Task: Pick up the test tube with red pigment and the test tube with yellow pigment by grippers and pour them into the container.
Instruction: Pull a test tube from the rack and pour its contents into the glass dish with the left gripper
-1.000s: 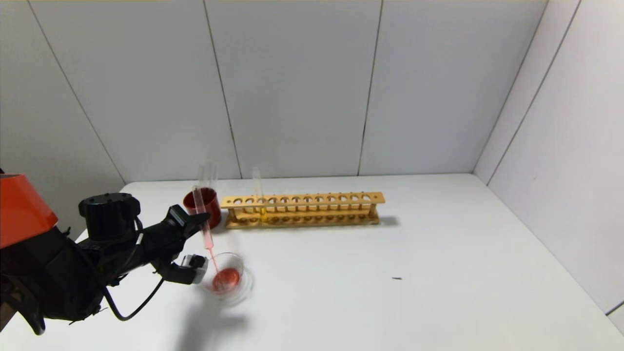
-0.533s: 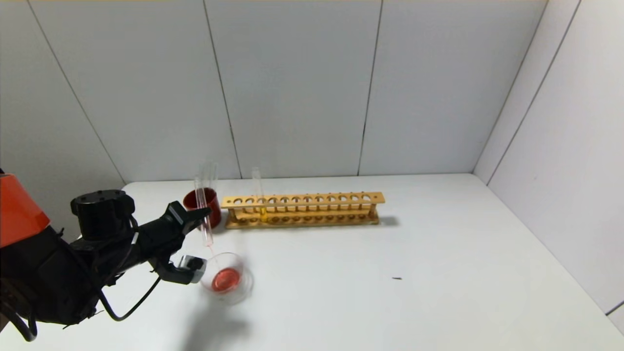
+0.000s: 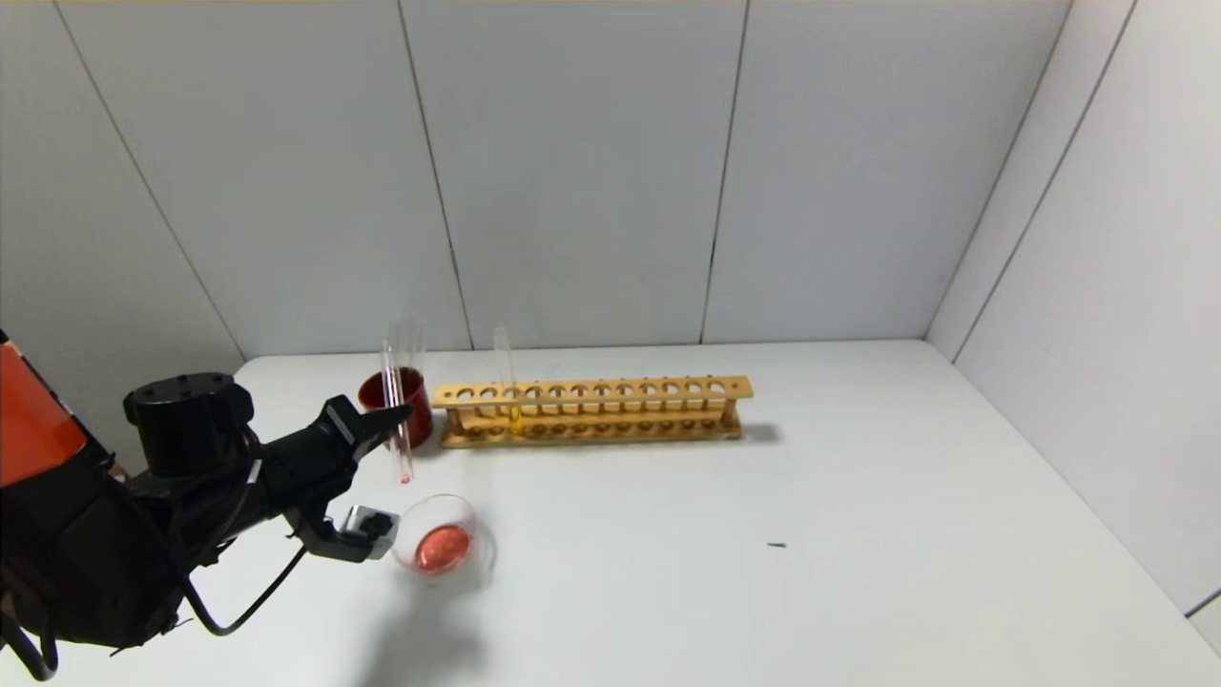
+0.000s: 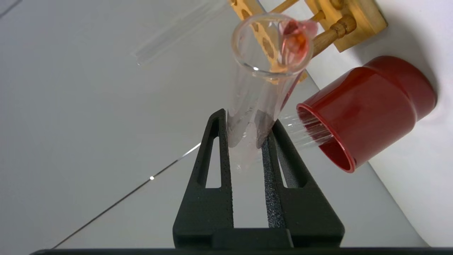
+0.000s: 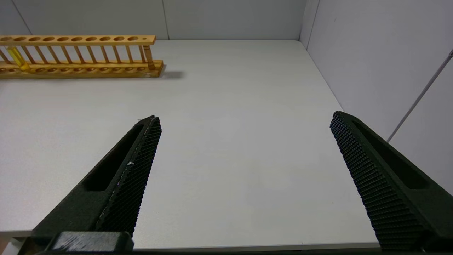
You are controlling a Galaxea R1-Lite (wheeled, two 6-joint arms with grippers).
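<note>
My left gripper [image 3: 386,418] is shut on the test tube with red pigment [image 3: 397,420]. It holds the tube almost upside down above the table, just behind the container [image 3: 442,546]. The tube looks nearly empty, with a red trace at its lower end. In the left wrist view the fingers [image 4: 219,141] pinch the tube [image 4: 262,81]. The container is a clear glass dish with red liquid pooled in it. The test tube with yellow pigment [image 3: 507,386] stands in the wooden rack [image 3: 610,408]; it also shows in the right wrist view [image 5: 16,56]. My right gripper [image 5: 245,118] is open and empty, well above the table's right side.
A dark red cup [image 3: 396,391] holding clear tubes stands left of the rack, right behind the held tube; it also shows in the left wrist view [image 4: 368,109]. A small dark speck [image 3: 776,545] lies on the white table. Walls close in behind and on the right.
The left gripper has lifted the red tube a little and turned it slightly. The arm drew back slightly to the left.
</note>
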